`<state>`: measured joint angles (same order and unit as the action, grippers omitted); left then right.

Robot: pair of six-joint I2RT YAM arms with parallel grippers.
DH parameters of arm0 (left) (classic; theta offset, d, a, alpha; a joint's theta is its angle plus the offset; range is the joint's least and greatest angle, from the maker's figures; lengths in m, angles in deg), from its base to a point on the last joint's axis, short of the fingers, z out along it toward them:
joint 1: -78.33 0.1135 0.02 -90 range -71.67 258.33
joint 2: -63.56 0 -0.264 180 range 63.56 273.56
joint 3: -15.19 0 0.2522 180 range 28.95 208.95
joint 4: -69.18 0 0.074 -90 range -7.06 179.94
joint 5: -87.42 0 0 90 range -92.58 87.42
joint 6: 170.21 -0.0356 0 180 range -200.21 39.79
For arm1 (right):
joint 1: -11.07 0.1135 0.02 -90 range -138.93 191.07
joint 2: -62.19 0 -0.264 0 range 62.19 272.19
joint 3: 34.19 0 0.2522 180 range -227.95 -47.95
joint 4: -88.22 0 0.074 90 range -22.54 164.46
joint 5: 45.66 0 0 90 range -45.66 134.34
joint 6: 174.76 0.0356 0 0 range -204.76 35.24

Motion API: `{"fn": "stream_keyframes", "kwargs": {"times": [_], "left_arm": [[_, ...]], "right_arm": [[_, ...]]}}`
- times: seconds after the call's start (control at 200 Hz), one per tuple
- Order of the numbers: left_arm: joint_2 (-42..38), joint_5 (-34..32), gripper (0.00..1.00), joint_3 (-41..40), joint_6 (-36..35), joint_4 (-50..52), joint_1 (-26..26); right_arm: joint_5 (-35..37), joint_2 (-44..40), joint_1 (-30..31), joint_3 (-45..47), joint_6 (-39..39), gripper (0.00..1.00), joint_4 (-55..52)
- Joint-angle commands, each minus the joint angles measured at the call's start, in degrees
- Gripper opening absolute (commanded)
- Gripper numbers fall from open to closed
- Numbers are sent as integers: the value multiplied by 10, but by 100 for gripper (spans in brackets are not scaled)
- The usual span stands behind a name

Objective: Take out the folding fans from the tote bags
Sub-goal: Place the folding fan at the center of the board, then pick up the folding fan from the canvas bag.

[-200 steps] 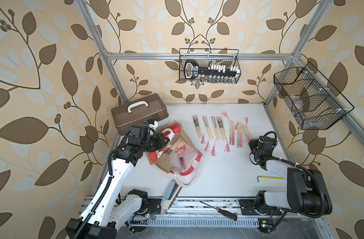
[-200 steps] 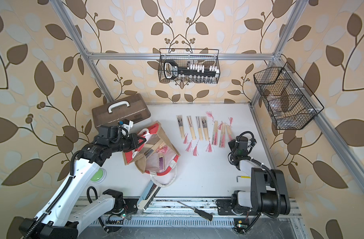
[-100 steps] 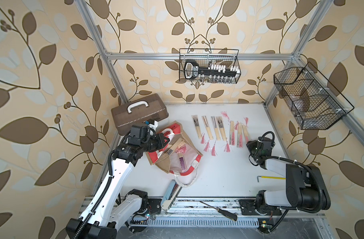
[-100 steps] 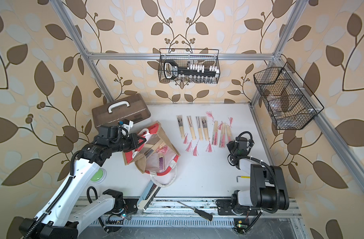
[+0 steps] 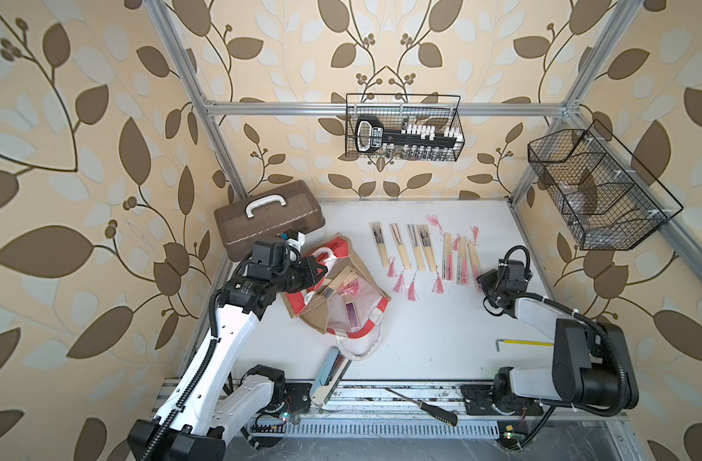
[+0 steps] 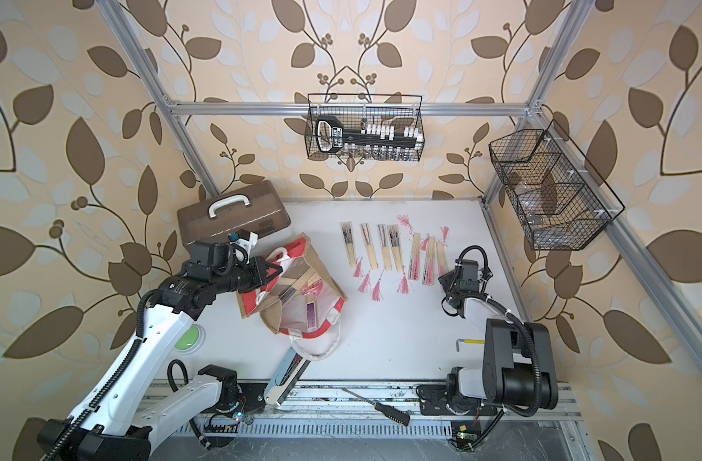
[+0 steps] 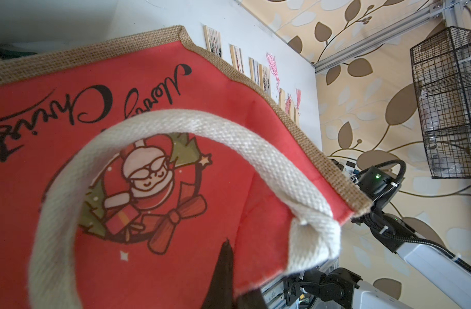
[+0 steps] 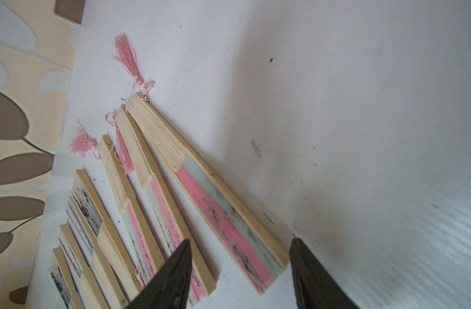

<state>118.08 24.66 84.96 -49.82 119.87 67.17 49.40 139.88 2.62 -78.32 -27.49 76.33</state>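
Jaws of left gripper [image 5: 320, 268] clamp tote bag [image 5: 319, 317] rim mid-left, propping mouth; right gripper [image 8: 239, 244], spread w/ nothing held, straddles end fan [image 8: 223, 216].

Tote bag [image 5: 315, 315] lies left of the folding fans [image 5: 400, 246] (more inside it). Case [image 5: 261, 227] sits behind the bag.

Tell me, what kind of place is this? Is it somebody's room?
Probably a robot practice booth, not a real room. Metal frame bars stand against leafy wallpaper, two robot arms are fixed at the edge of a white table, the left claw pinching a tote bag, and wire baskets hang on the frame.
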Motion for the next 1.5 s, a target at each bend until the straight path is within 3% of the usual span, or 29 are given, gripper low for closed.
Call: {"fn": "stream_keyframes", "kwargs": {"times": [0.0, 0.29, 0.5, 0.645, 0.755, 0.84, 0.95, 1.055, 1.204, 1.494], "left_arm": [[3, 15, 0, -1, -9, 8, 4], [5, 12, 0, 2, -13, 12, 3], [3, 12, 0, 15, -32, 29, 3], [-9, 23, 0, 9, -41, 23, 3], [-14, 37, 0, -2, -40, 6, 3], [-17, 49, 0, -4, -41, 4, 3], [-32, 54, 0, -17, -41, -6, 3], [-43, 63, 0, -29, -40, -17, 3], [-56, 75, 0, -36, -44, -20, 3], [-71, 76, 0, -54, -39, -24, 3]], "right_arm": [[8, -14, -17, -10, -18, 60, -70], [-64, -104, -9, -6, -89, 55, -96], [-73, -255, 86, -66, -171, 53, -254], [-37, -354, 244, -101, -160, 50, -318], [3, -396, 407, -116, -99, 46, -311], [76, -405, 546, -108, -38, 44, -264], [170, -345, 726, -123, -29, 44, -197], [197, -226, 805, -204, -63, 45, -220], [194, -78, 841, -279, -86, 44, -219], [140, 76, 840, -313, -54, 45, -166]]}}
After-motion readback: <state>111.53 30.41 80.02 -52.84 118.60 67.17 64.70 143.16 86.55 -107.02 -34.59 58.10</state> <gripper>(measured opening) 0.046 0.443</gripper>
